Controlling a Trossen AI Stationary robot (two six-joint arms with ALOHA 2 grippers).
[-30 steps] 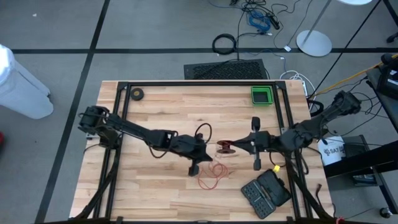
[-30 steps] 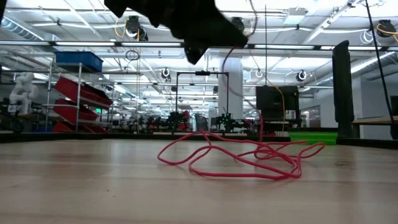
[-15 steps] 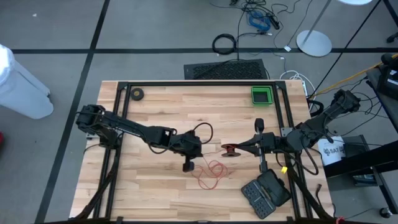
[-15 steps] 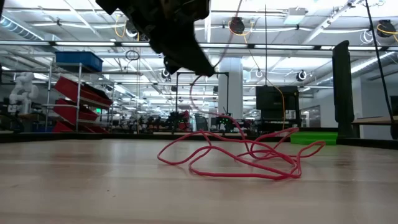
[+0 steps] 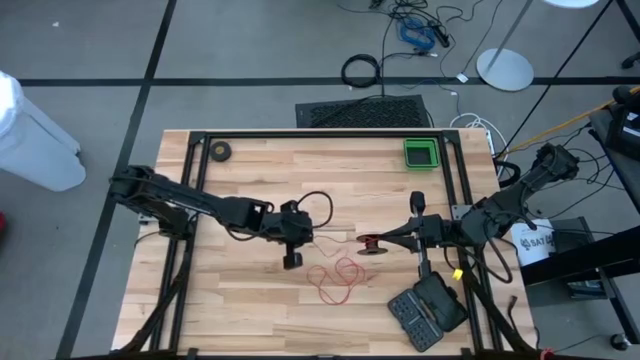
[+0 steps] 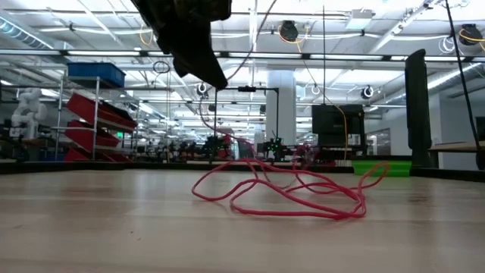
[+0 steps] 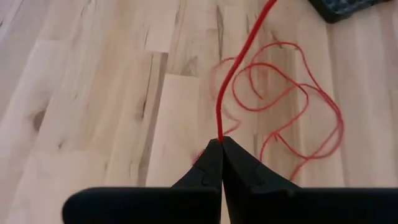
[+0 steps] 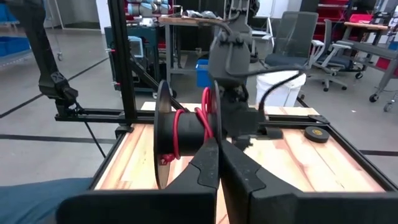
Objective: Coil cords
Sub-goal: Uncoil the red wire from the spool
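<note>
One red cord (image 7: 219, 118) between pinched fingers (image 7: 211, 165)

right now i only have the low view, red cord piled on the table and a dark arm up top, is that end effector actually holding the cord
Observer: Yes. The left wrist view shows the left end effector shut on the red cord, which runs out from between its fingertips.
Operator: where's the reel, can't see it
Observer: In the right wrist view the black reel is on edge, gripped by the right end effector, with red turns already wound on it.
Operator: anything near the pile
Observer: The high view shows an open black tool case on the table, to the right of the loose loops.
</note>
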